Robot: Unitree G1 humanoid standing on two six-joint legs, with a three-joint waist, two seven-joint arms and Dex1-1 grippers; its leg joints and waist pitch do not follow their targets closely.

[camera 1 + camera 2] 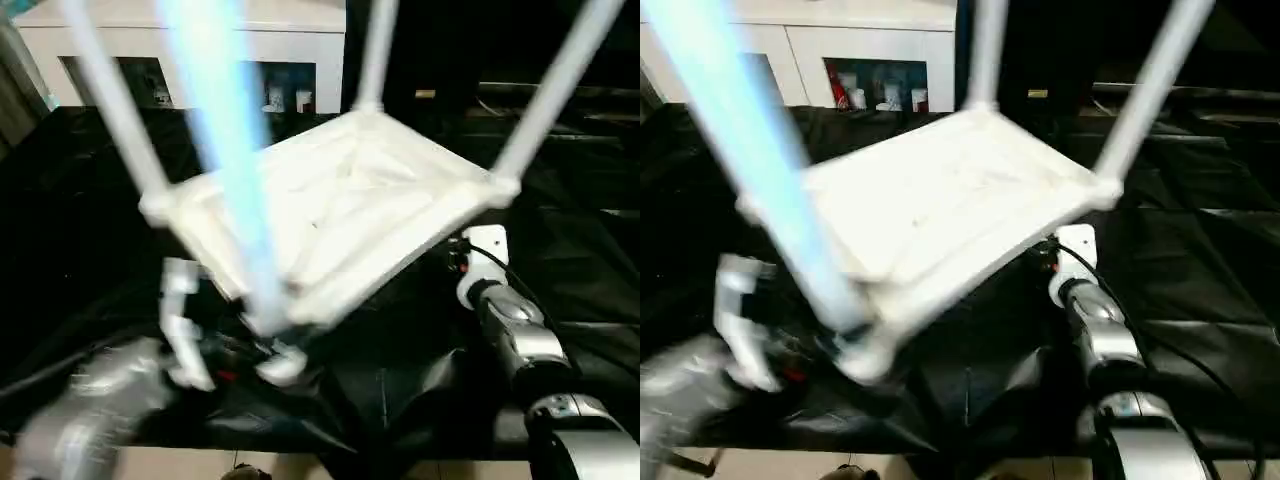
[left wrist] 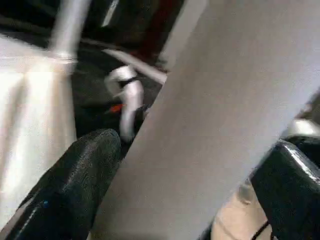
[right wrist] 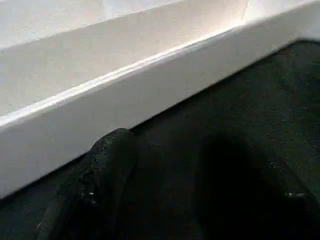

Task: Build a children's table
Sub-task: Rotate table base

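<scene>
Children's table (image 1: 340, 215): lying upside down on the black-draped counter (image 1: 590, 260), legs (image 1: 555, 85) pointing up. Left end effector (image 2: 165, 200) is standing spread wide around the near-corner leg (image 2: 210, 125). Right end effector (image 3: 170, 190) is sitting part-spread just under the tabletop's side edge (image 3: 150, 95), black cloth lying bare beside it.

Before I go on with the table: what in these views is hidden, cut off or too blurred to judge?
- Leg tops: all four legs run off the upper edge of the head views.
- Left gripper: motion-blurred in the head views; whether its fingers press the near leg between them is unclear.
- Right gripper: its dark fingers blend into the black cloth in the head views; contact with the tabletop's edge can't be judged.
- Cabinet contents: too small.
</scene>
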